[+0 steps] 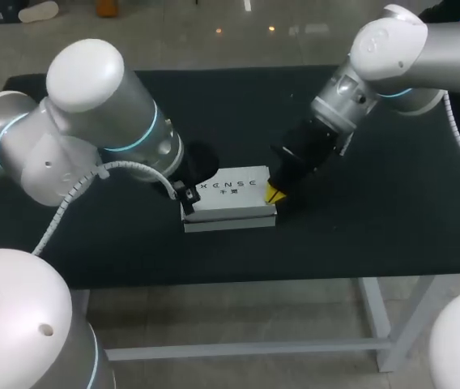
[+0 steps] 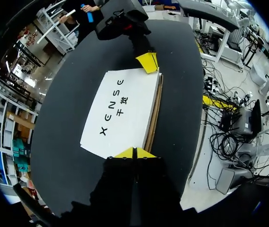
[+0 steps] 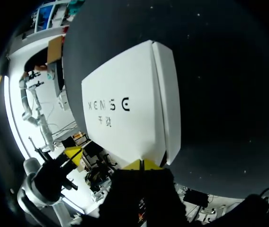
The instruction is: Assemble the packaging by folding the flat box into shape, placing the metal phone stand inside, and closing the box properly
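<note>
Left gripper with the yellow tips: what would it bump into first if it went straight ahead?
The flat white cardboard box. The left gripper sits right at the box's near edge and seems to touch it, though depth is hard to judge.

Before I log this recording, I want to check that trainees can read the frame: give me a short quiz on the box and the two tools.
1. True or false: the box stands upright on one end.
2. Pick one: the left tool and right tool are A) both at one end of the box, B) one at each end, C) both far from it.
3. Short answer: are the tools open or shut?
Key: 1 false, it lies flat; 2 B; 3 both shut.
</note>
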You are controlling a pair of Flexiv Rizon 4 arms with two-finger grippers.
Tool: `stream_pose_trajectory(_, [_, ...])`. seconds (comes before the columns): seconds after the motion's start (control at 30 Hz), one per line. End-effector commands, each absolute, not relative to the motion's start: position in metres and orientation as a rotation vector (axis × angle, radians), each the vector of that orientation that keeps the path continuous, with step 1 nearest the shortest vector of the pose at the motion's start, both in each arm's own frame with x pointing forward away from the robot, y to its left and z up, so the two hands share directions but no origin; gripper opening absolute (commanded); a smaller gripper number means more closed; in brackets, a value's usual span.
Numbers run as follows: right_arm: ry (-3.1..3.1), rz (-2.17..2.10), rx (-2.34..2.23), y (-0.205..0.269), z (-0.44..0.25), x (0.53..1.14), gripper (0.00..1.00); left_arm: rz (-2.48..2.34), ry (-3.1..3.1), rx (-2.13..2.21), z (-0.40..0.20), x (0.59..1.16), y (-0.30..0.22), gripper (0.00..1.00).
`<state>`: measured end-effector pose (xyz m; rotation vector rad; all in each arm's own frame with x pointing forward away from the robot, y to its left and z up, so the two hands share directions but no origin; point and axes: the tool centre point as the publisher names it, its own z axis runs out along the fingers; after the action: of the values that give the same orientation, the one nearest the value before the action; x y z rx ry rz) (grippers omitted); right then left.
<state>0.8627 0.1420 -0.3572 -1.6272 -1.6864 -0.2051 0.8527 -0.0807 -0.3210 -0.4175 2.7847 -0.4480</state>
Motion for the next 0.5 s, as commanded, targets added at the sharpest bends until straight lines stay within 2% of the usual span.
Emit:
stream_pose_trajectory(0.03, [-1.685,-0.202,-1.623,0.144,-0.361,0.864,0.0,-0.508,2.811,-0.419,-0.335,0.868,-0.079,0.0])
stream_pose_trajectory(0.5, [-1.683,-0.195,-1.626,0.144,-0.362,0.865,0.0,-0.481,2.868,-0.402,-0.355,0.87,-0.09,0.0])
